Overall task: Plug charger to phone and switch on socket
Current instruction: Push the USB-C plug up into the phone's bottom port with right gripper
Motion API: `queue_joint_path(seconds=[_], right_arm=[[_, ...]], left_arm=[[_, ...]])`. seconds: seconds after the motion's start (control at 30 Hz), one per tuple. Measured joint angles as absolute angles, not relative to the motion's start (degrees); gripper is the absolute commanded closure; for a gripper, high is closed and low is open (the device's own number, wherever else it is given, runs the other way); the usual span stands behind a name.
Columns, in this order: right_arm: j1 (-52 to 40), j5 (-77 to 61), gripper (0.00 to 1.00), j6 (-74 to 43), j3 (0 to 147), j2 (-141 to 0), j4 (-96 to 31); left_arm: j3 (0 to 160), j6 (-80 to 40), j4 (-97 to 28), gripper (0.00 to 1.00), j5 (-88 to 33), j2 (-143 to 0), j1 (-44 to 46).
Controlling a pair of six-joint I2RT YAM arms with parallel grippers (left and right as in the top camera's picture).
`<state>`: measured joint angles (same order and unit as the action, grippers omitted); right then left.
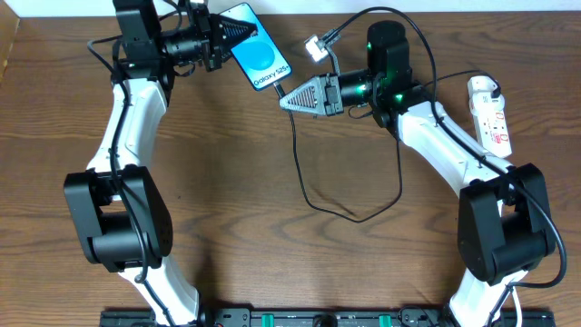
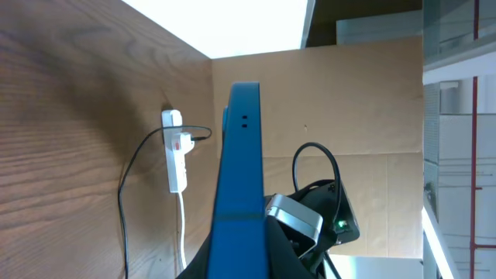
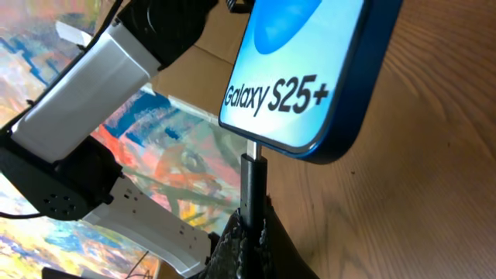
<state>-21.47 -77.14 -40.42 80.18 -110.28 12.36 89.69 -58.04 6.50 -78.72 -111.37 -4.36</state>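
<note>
Closest to the robot's base, on the brown wood-grain table (image 1: 227, 227), the charger (image 1: 296, 145), a long thin black cable, lies in a loose loop between the two arms. From the loop one strand runs up towards the middle of the far half of the table and the other climbs towards the right.

Further back on the right lies the socket (image 1: 490, 113), a white elongated power strip with small red marks. It rests flat near the table's right edge, well apart from both pincers. From the left wrist camera the black cable can be seen reaching this strip (image 2: 177, 159).

Towards the far centre, the right gripper (image 1: 289, 96) has its grey fingers pressed together on the charger's small black plug tip (image 3: 252, 186), pointing it left. Seen from the right wrist, the plug's metal end touches the lower edge of the phone (image 3: 302, 70). Whether it is seated in the port cannot be told.

Farthest back, the phone (image 1: 259, 54), a slim rectangular smartphone with a bright blue screen, a darker blue circle and the words "Galaxy S25+", is held off the table at a slant. The left gripper (image 1: 225, 36) is clamped on its upper end
</note>
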Motion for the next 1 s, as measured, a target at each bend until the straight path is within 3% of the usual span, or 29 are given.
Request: queue_joint_path(seconds=[0.9,0.93,1.0], right_arm=[[-21.63,-76.16,0.99,-45.89,79.75,-110.28,12.73],[-21.61,-76.14,0.98,-45.89,79.75,-110.28,12.75],[-21.63,-76.12,0.84,-45.95,79.75,-110.28,12.64]], left_arm=[[89.69,-52.71,6.92,0.93,-79.13,-111.37,-3.49],[89.69,-52.69,6.92,0.93,-79.13,-111.37,-3.46],[89.69,-52.66,6.92,0.92,-79.15,-111.37,-3.4]])
